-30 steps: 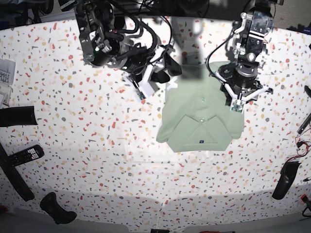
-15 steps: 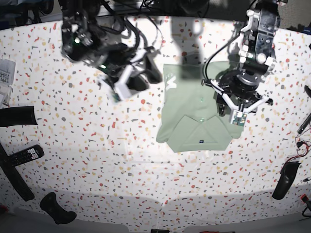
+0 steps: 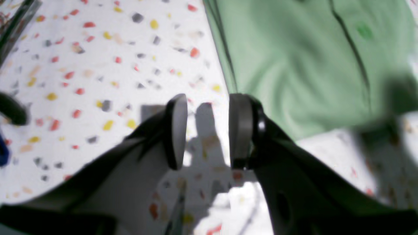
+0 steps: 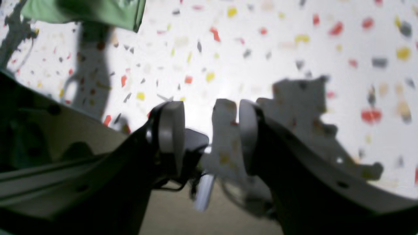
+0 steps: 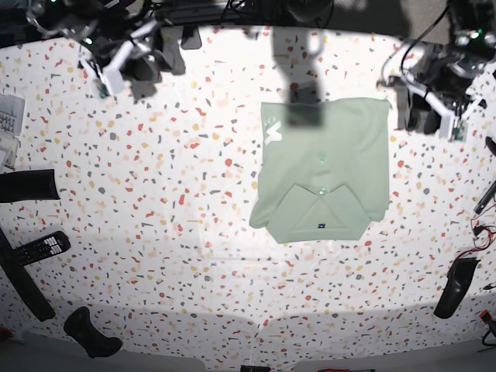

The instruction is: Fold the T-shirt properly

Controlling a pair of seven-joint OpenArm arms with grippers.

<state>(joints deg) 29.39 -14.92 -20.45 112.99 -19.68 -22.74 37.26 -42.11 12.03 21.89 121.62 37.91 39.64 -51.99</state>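
The T-shirt (image 5: 324, 170) lies folded into a pale mint-green rectangle in the middle of the speckled table, with the collar and dark label toward the near edge and a white mark at its far left. My left gripper (image 5: 426, 116) hovers off the shirt's far right corner, open and empty. In the left wrist view its fingers (image 3: 176, 130) stand apart over bare table, with the T-shirt (image 3: 294, 65) just to the right. My right gripper (image 5: 128, 71) is at the far left, open and empty. The right wrist view shows the gripper (image 4: 210, 137) over bare table, with a T-shirt (image 4: 85, 9) corner far off.
A remote control (image 5: 43, 246), a black bar (image 5: 27, 186) and a black handle-like object (image 5: 91, 333) lie along the left side. Another black object (image 5: 453, 287) and cables sit at the right edge. Papers (image 5: 8, 124) are at the far left.
Both arms have pulled back from the shirt, the left one to the far right and the right one to the far left. The shirt has stayed in place.
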